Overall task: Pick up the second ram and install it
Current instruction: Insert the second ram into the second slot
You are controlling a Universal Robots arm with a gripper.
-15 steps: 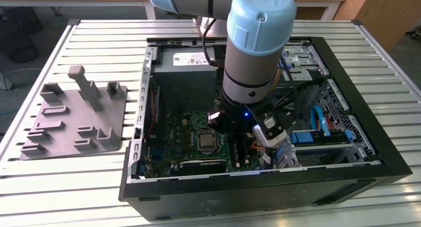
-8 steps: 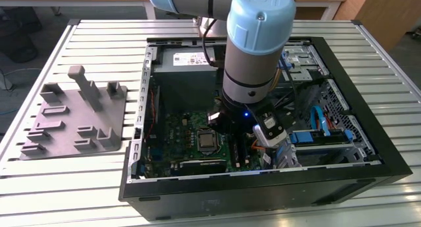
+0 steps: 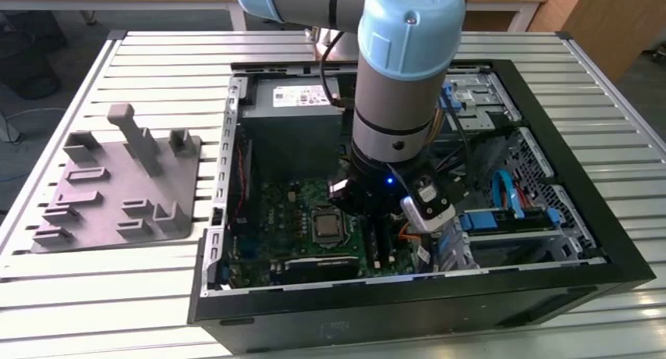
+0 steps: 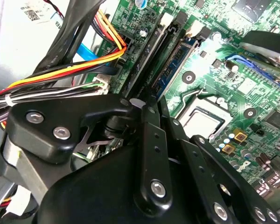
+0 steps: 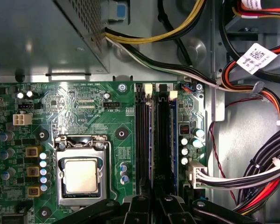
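Observation:
My gripper point(image 3: 364, 203) reaches down into the open computer case point(image 3: 582, 218), over the black memory slots point(image 5: 142, 140) of the green motherboard point(image 5: 84, 107). In both wrist views its black fingers point(image 5: 140, 205) stand close together, shut on the second ram point(image 5: 152, 140). This is a thin dark strip seen edge-on, running along between the slots. In the second wrist view the ram point(image 4: 174, 65) shows a bluish face and leads straight into the gripper point(image 4: 154, 105). Whether it is fully seated I cannot tell.
The processor socket point(image 5: 81, 175) lies beside the slots. Bundles of coloured cables point(image 5: 252, 172) crowd the other side, and the grey power supply box point(image 3: 292, 109) stands behind. A grey holder block point(image 3: 115, 187) rests on the slatted table at the exterior view's left.

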